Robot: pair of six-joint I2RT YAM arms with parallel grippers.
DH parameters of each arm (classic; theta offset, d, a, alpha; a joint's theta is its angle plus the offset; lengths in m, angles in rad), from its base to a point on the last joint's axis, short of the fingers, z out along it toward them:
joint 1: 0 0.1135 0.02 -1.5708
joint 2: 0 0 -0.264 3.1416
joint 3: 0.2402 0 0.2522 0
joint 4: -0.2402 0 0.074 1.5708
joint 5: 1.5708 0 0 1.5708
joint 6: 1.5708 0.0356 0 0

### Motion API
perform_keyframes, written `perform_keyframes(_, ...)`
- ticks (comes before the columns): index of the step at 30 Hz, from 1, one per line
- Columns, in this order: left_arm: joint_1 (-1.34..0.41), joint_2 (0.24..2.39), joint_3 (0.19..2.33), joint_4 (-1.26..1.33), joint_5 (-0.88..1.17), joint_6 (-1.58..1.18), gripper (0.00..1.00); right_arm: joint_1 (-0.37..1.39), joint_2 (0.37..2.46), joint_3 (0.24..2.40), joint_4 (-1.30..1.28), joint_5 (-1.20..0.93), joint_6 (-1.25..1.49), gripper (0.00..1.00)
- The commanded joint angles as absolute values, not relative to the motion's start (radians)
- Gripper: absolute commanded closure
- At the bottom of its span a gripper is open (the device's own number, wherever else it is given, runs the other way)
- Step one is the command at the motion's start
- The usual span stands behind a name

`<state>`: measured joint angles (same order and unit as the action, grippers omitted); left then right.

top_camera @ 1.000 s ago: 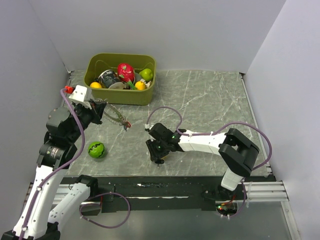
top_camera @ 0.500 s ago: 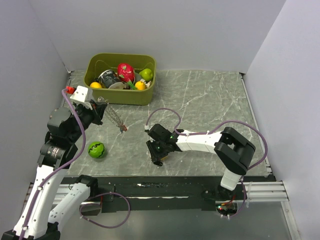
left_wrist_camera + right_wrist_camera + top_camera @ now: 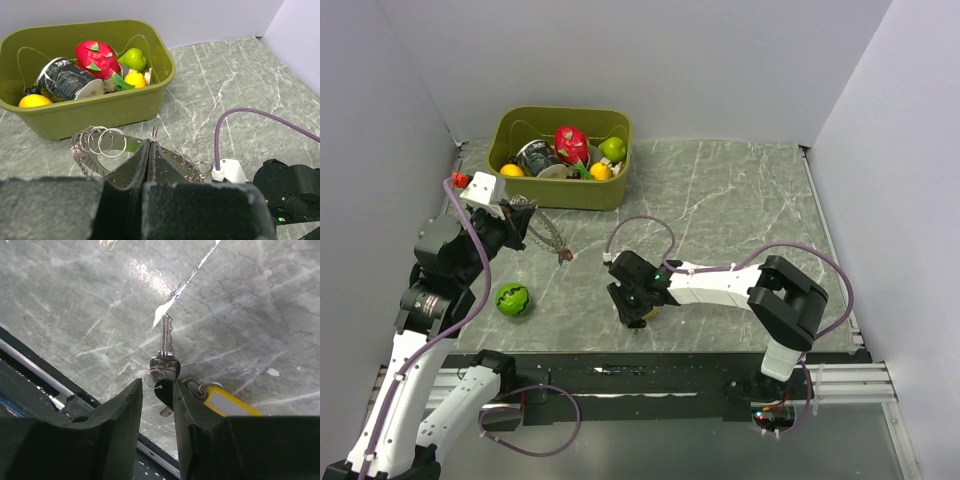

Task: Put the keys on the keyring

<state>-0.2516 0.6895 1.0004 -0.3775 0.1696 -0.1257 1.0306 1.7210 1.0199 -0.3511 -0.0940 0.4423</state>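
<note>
Overhead, two grippers work: the left gripper (image 3: 150,160) is clamped on one keyring (image 3: 100,142) at nine o'clock. At six o'clock, the right gripper (image 3: 157,395) is part open just over one bunch of keys (image 3: 165,357) with a yellow tag (image 3: 225,402).

Setup's pretty plain: a grey-green marbled worktop (image 3: 740,200) boxed in by pale lavender-white walls (image 3: 650,60) on three sides, with a black strip and metal rail (image 3: 850,378) along the near edge. Soft, even lighting.

The desk (image 3: 240,300) looks like polished grey-green marble, glossy where light hits; the keys (image 3: 164,352) are shiny silver metal, their tag (image 3: 227,402) smooth yellow plastic; the fingers (image 3: 120,425) matt black, faintly grainy; the bin (image 3: 100,107) dull olive plastic
</note>
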Motion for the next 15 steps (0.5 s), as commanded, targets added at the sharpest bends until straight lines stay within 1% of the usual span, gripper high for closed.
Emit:
perform_keyframes(1,-0.247,0.672,1.005,-0.295,0.187,-0.138,0.99,1.052,1.686,1.081,-0.391,-0.035,0.419,0.6)
perform_keyframes(7,-0.247,0.669,1.002,-0.296,0.189,-0.135,0.99,1.098,1.746,1.143,-0.449,0.02,0.402,0.57)
perform_keyframes(15,-0.247,0.667,0.999,-0.296,0.19,-0.135,0.99,1.138,1.81,1.19,-0.514,0.089,0.396,0.57)
